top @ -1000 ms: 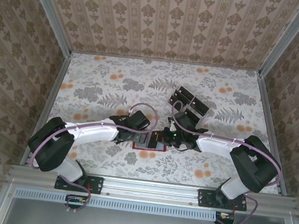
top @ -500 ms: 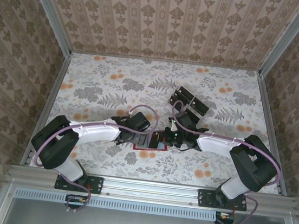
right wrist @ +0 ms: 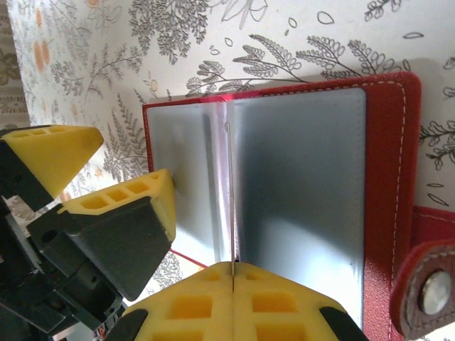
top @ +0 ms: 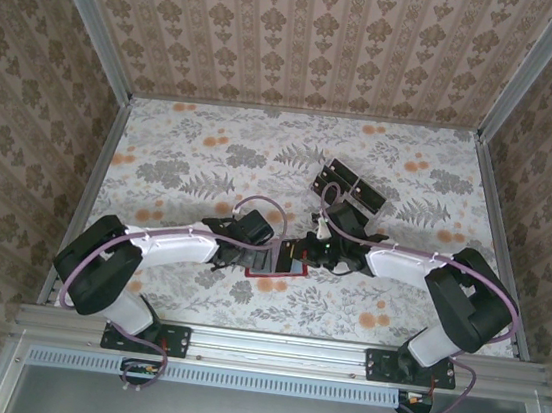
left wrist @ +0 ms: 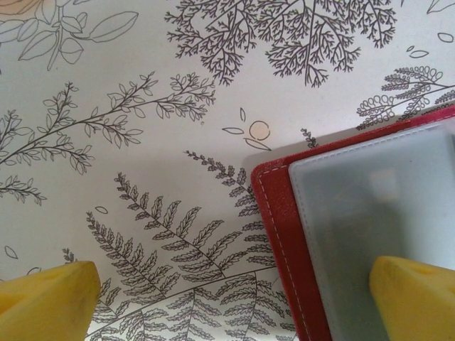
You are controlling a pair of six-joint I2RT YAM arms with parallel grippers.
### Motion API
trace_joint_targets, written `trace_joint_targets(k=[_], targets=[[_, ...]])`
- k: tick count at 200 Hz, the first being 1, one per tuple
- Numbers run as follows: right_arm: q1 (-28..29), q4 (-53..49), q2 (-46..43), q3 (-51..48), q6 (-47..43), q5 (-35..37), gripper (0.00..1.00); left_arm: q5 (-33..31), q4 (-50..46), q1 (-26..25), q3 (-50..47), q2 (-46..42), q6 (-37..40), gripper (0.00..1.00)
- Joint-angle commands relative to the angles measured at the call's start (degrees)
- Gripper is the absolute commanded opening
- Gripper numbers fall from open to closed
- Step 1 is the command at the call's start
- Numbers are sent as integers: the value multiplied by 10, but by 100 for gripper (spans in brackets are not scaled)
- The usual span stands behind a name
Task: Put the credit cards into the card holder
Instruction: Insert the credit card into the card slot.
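The card holder (right wrist: 387, 177) is a red wallet lying open on the table, grey inside facing up, with its clasp tab (right wrist: 426, 284) at the lower right. My right gripper (right wrist: 233, 266) is shut on one credit card (right wrist: 231, 199). The card shows edge-on as a thin line standing over the wallet's middle fold. My left gripper (left wrist: 227, 302) is open and straddles the wallet's left edge (left wrist: 277, 234). One of its yellow fingertips (right wrist: 135, 202) rests on the grey inside, the other (left wrist: 46, 302) on the table beside it. From above, both grippers (top: 268, 256) (top: 302, 254) meet over the wallet (top: 270, 272).
A clear plastic rack (top: 351, 189) holding more black cards stands just behind the right gripper. Patterned walls close in the table on three sides, and floral cloth covers the table (top: 180, 165). Both forearms lie low across the front of the table.
The left gripper has barely moved and is still over the wallet's left side. The right gripper has shifted slightly back with the card still pinched. The wallet looks slightly shifted.
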Motion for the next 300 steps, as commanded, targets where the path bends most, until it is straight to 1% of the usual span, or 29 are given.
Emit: trace_joint_targets(k=[1,37,66,148,300], targets=[[-10,28,-5,16,-24,-42,0,-6,-39,-3,-17,-2,-11,100],[-23,52,27,32,-41,-97,0,-8,-39,-3,-17,-2,-13,100],[-28,54,52,47,-55,-120,0,-9,-42,-3,-16,-1,-14,100],[-47,82,75,18,-59,-128,0,-11,-46,-3,-18,-1,-13,100],[-53,123,111,-11,-58,-136,0,-10,-45,-3,-15,4,-13,100]])
